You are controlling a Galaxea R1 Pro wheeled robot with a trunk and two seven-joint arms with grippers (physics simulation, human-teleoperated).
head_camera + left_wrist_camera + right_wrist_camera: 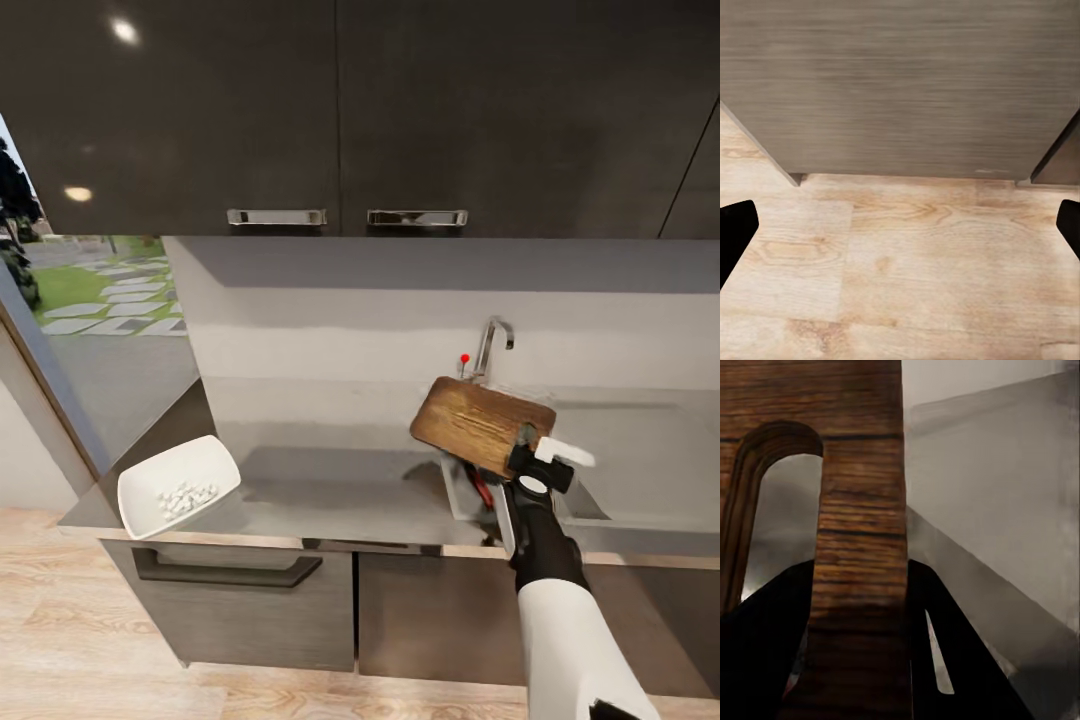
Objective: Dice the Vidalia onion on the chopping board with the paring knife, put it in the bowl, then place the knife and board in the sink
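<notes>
My right gripper (527,441) is shut on the dark brown chopping board (478,424), holding it tilted in the air over the sink (596,512), just in front of the chrome tap (492,345). In the right wrist view the black fingers (952,649) clamp the board's strip (859,510) beside its slot-shaped handle hole. Below the board, the paring knife's reddish handle (482,487) lies in the basin. The white bowl (150,480) stands at the countertop's (330,480) left end with diced onion (185,497) in it. My left gripper (900,232) is open over the wooden floor.
Dark upper cabinets (340,110) hang above the counter. A window (100,300) opens at the left. The sink's flat drainboard (650,450) stretches to the right. In the left wrist view, a grey cabinet front (900,82) stands over light wood flooring (915,270).
</notes>
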